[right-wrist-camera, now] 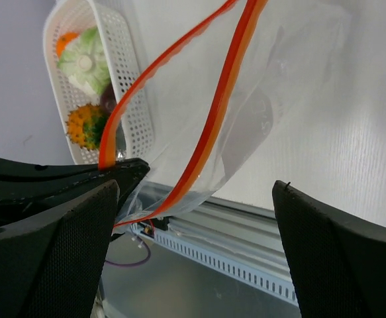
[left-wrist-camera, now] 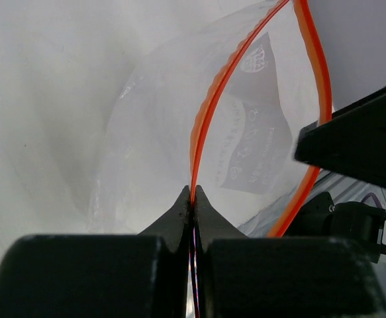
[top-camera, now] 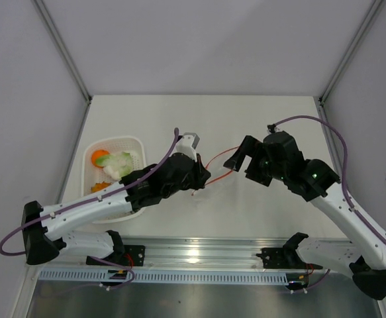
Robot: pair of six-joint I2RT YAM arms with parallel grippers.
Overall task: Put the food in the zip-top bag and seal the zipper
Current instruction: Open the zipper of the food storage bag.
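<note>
White tabletop (top-camera: 265,205) lay beneath the bag (left-wrist-camera: 159,126), held by its zipper (left-wrist-camera: 206,112) pinched tight in my left gripper (left-wrist-camera: 193,199), probably so the mouth would gape. My right gripper (top-camera: 240,159), jaws wide and empty, reached in facing that mouth. Beside my left forearm, the food (right-wrist-camera: 83,63) sat in the basket (right-wrist-camera: 133,99).

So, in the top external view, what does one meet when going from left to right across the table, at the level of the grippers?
White mesh basket holding the food → left gripper → zipper, pinched by that gripper → right gripper, open.
</note>
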